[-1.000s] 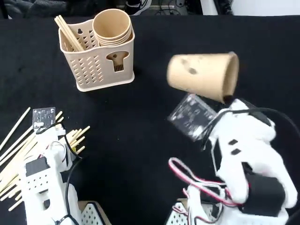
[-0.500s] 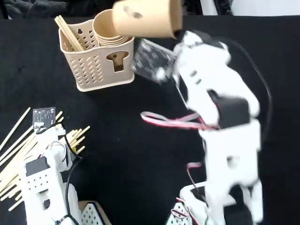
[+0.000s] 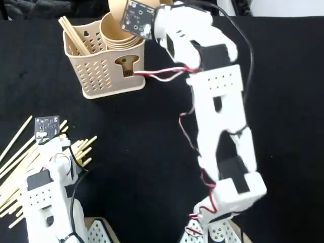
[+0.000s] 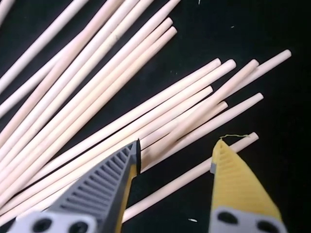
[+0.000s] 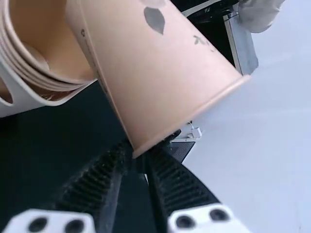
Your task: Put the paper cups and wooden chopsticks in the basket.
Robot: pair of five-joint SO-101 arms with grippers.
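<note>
Table: black cloth covers the top.
Behind the table: dark clutter at one end, a white surface at the other.

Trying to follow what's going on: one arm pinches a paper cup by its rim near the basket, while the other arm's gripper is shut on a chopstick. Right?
Not quite. The left wrist view shows the left gripper open above the loose chopsticks, gripping none. The rest holds: the right gripper pinches the paper cup by its rim near the basket.
</note>
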